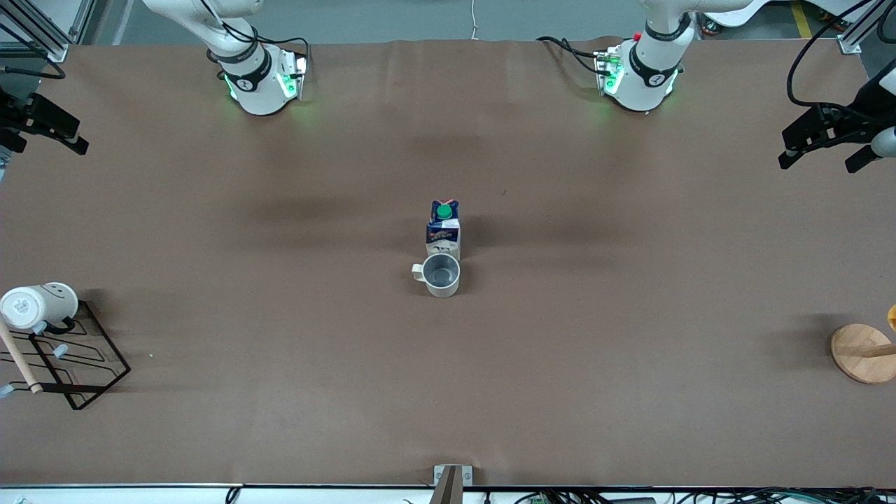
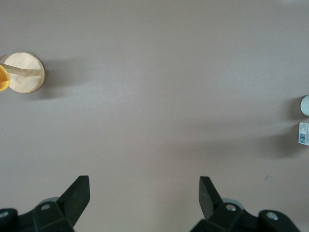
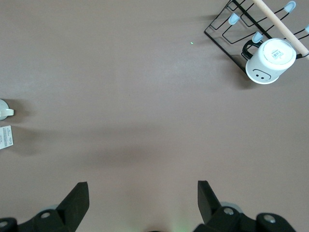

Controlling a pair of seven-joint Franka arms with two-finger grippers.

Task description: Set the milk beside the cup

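The milk (image 1: 444,229), a blue and white carton with a green cap, stands upright at the middle of the table. The grey-beige cup (image 1: 441,274) stands upright right beside it, nearer to the front camera, almost touching. Both show at the edge of the left wrist view, milk (image 2: 303,133) and cup (image 2: 305,104), and of the right wrist view, milk (image 3: 6,137) and cup (image 3: 4,110). My left gripper (image 1: 817,162) (image 2: 145,193) is open and empty over the left arm's end of the table. My right gripper (image 1: 49,143) (image 3: 143,195) is open and empty over the right arm's end.
A white smiley-face mug (image 1: 38,304) (image 3: 270,61) hangs on a black wire rack (image 1: 77,364) at the right arm's end. A round wooden stand (image 1: 864,353) (image 2: 24,72) with a yellow piece (image 2: 3,78) sits at the left arm's end.
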